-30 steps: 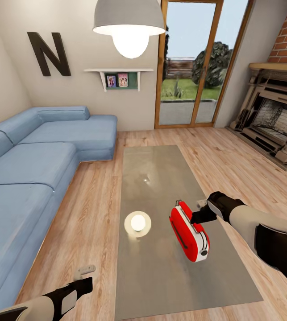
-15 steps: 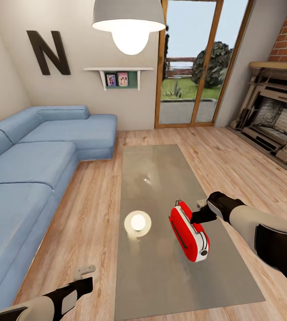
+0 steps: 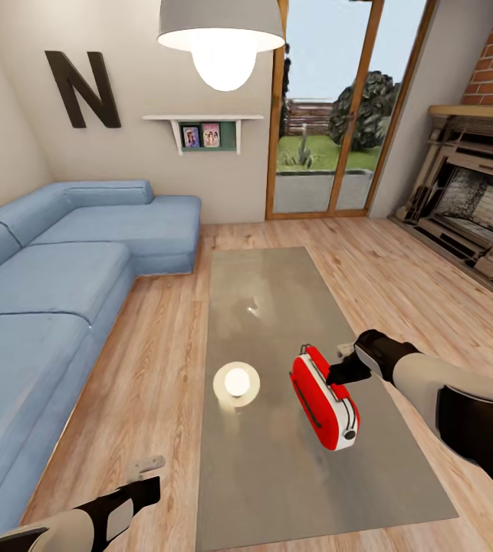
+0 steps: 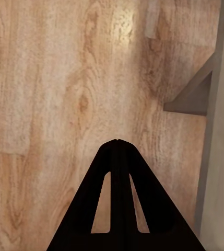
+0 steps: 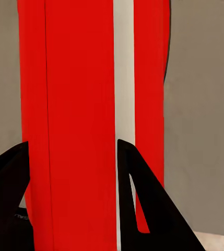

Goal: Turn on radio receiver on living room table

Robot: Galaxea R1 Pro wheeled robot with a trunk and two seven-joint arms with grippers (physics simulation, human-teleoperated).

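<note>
Red radio receiver (image 3: 324,397) held above glossy table (image 3: 277,475), right pincer (image 3: 341,366) spread around it, left pincer (image 4: 117,144) pressed together over wooden floor (image 4: 49,94)

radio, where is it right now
In the head view the radio is held in the air over the near right part of the table, beside the lamp's round reflection, with the right gripper against its far side.

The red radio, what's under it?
The radio is held above the grey table, with the right gripper at its far side. Beside it the tabletop mirrors the lamp. The patch right beneath the radio is covered.
</note>
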